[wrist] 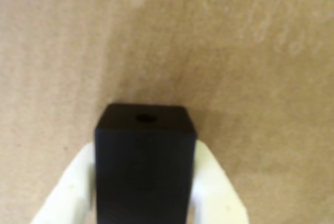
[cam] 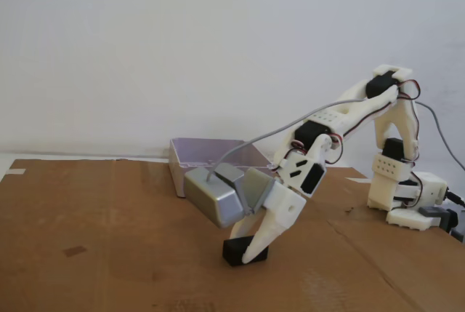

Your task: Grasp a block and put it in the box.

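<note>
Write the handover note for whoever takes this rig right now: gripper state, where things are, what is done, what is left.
Gripper: down at the cardboard sheet, white fingers on either side of the black block. They are squeezing it.
Block: on the cardboard in the fixed view, not lifted.
Box: clear, behind the gripper near the wall; no block can be seen in it.
Done: the approach, fingers closed on the block.
Left: lift, carry back to the box, release inside.
</note>
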Robot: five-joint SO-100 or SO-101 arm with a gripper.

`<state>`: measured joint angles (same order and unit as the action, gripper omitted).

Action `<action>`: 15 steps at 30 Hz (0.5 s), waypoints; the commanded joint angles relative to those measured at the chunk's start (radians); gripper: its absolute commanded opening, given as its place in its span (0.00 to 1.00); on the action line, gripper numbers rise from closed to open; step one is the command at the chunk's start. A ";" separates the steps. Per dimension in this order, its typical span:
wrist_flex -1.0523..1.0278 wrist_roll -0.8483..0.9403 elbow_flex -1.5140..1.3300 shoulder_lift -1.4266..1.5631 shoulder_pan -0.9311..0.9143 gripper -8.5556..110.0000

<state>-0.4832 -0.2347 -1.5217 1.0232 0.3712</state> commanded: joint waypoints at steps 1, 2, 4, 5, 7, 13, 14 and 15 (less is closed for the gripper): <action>-0.002 0.009 0.025 0.057 -0.009 0.07; -0.002 0.009 0.025 0.057 -0.009 0.07; 0.006 0.011 0.026 0.058 -0.012 0.07; 0.008 0.011 0.028 0.063 -0.014 0.07; 0.009 0.011 0.028 0.095 -0.015 0.07; 0.000 0.011 0.023 0.218 -0.037 0.07; -0.002 0.011 0.018 0.239 -0.043 0.07; -0.002 0.011 0.015 0.253 -0.046 0.07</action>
<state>-0.4847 -0.2347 -1.5232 1.0600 0.3574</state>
